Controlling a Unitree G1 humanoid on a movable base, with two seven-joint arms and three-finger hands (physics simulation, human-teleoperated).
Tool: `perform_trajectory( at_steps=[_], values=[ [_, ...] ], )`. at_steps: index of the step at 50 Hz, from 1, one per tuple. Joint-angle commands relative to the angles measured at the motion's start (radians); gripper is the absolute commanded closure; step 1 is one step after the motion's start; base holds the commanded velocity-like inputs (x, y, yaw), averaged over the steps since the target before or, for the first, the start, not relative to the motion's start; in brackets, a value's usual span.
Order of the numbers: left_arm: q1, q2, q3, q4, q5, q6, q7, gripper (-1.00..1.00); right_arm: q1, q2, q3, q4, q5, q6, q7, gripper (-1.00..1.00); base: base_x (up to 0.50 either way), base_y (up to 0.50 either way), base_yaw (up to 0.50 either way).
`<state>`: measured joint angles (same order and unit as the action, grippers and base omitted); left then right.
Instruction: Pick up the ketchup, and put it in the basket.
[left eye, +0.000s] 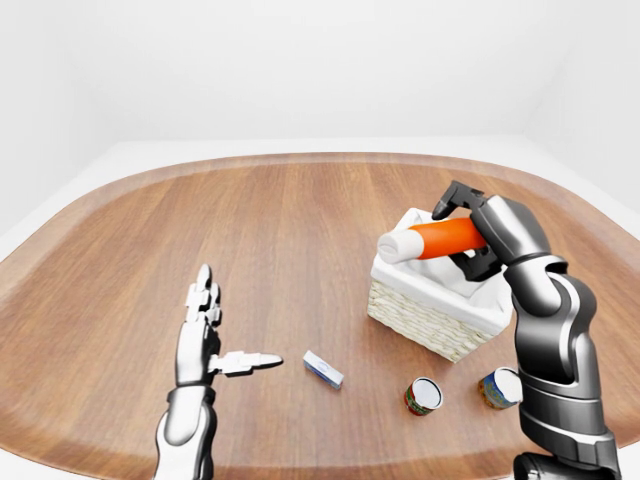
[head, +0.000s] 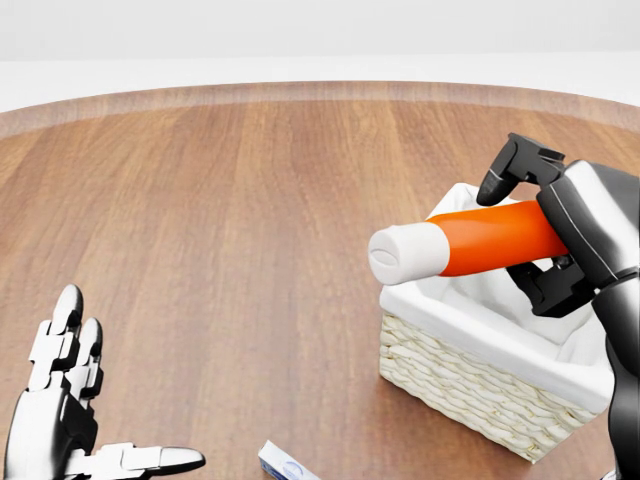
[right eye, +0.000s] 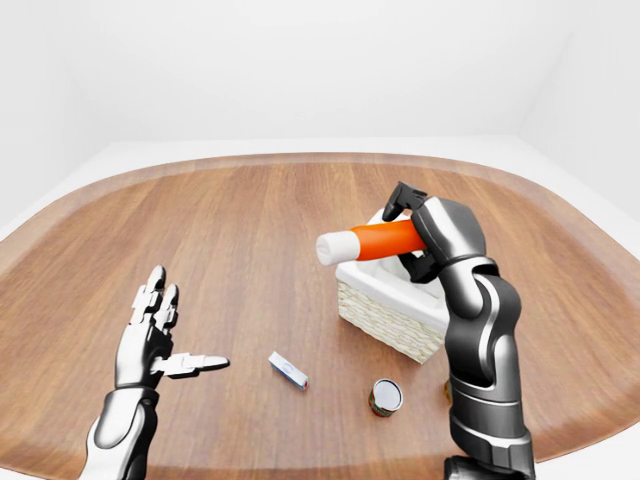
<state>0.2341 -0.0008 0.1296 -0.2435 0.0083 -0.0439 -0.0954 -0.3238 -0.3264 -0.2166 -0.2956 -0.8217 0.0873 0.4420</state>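
The ketchup (head: 490, 240) is an orange bottle with a white cap (head: 408, 254). It lies level in the air, cap pointing to the view's left, just above the basket. My right hand (head: 525, 242) is shut on its orange body, one finger over the top and the others under it. The basket (head: 470, 385) is pale wicker with a white cloth liner and stands on the wooden table at the lower right of the head view. In the left-eye view my left hand (left eye: 235, 325) hovers open over the table at the lower left, holding nothing.
A small blue-and-white box (left eye: 323, 369) lies on the table between my left hand and the basket. Two cans (left eye: 423, 396) (left eye: 499, 388) lie below the basket in the left-eye view. The round wooden table (left eye: 280, 220) ends in a curved rim.
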Motion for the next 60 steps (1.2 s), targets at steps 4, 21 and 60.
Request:
perform_trajectory(
  at_steps=[4, 21, 60],
  values=[
    [0.002, 0.001, -0.011, 0.013, 0.005, -0.013, 0.003, -1.0, -0.072, -0.037, -0.009, 0.054, -0.085, 0.0, 0.047, 1.0, 0.0, 0.0, 0.0],
    [0.003, 0.001, -0.01, 0.007, -0.002, -0.008, 0.001, -1.0, -0.173, -0.072, 0.016, 0.161, -0.172, 0.0, 0.083, 1.0, 0.0, 0.0, 0.0],
    [-0.004, 0.001, -0.038, 0.054, 0.013, -0.041, 0.016, -1.0, -0.247, -0.18, -0.021, 0.417, -0.109, 0.0, -0.039, 1.0, 0.0, 0.0, 0.0]
  ],
)
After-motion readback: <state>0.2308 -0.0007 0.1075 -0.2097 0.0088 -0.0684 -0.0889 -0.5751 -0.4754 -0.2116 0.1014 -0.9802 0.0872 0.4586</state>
